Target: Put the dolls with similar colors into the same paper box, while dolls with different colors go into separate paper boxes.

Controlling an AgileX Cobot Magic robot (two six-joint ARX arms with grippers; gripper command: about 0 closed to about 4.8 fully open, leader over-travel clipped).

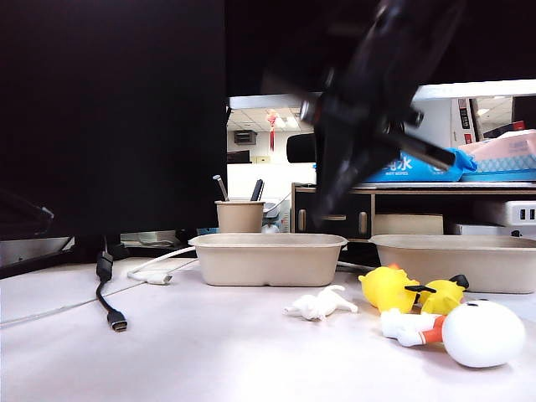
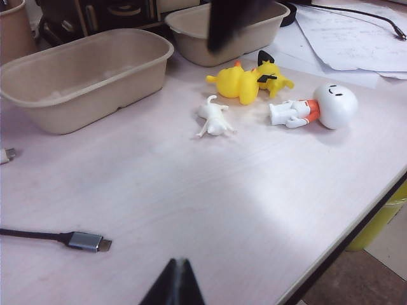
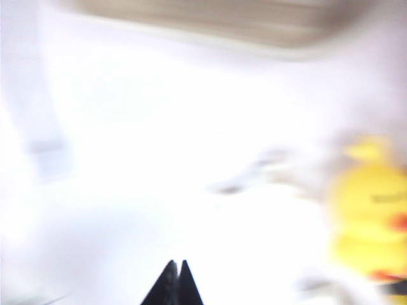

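Two beige paper boxes (image 1: pixel 268 261) (image 1: pixel 469 266) stand side by side at the back of the table. In front of the right one lie two yellow duck dolls (image 1: pixel 387 287) (image 1: pixel 442 296), a tiny white doll (image 1: pixel 318 305) and a white round-headed doll with orange (image 1: pixel 484 333). My right gripper (image 1: pixel 325 205) hangs blurred in the air above the dolls; its jaws (image 3: pixel 176 264) are shut and hold nothing. A blurred yellow duck (image 3: pixel 372 210) shows in its view. My left gripper (image 2: pixel 178 262) is shut and empty, over the bare table far from the dolls (image 2: pixel 213 117) (image 2: pixel 238 82).
A tan cup with pens (image 1: pixel 239 216) stands behind the left box. A black USB cable (image 1: pixel 113 316) and a white cable (image 1: pixel 155 272) lie at the left. Papers (image 2: pixel 356 38) lie beyond the dolls. The table's edge (image 2: pixel 343 248) runs close to the round-headed doll.
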